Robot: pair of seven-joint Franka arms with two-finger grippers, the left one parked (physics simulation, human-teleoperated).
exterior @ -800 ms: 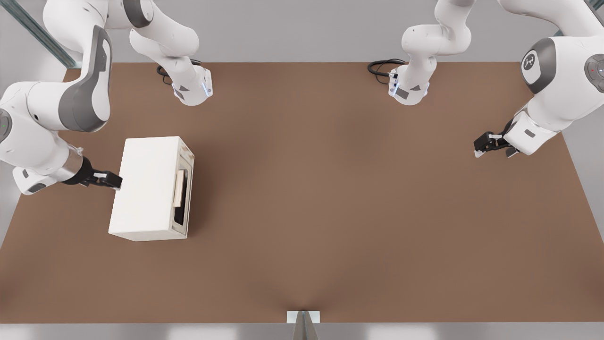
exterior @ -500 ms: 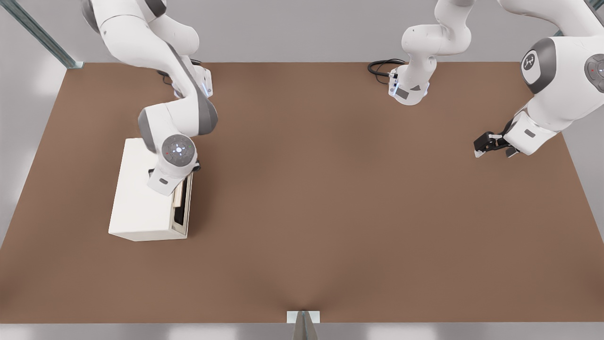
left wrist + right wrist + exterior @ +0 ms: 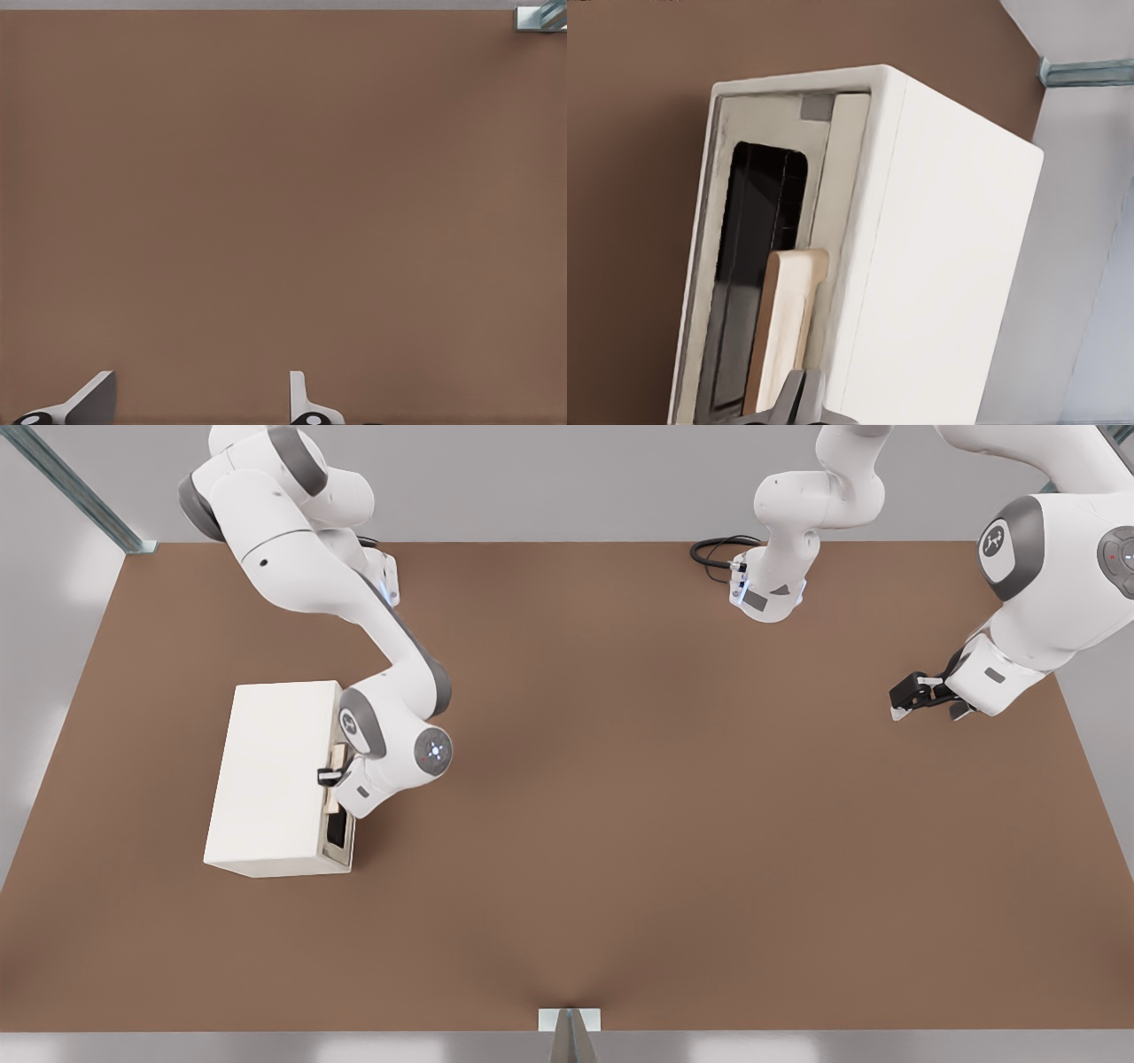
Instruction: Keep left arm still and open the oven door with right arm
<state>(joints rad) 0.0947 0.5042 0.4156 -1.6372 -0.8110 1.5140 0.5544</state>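
The oven door (image 3: 340,797) is shut, on the face of the cream oven (image 3: 270,775) turned toward the front view's right, on the desk (image 3: 664,824) at the front view's left.

It looks like a stiff, hinged panel, light to swing; its glass window (image 3: 749,283) is no place to grip, so the tan bar handle (image 3: 782,332) is the hold. The right arm's (image 3: 354,602) gripper (image 3: 331,776) sits at that handle; whether its fingers are wide or closed on the bar cannot be told.
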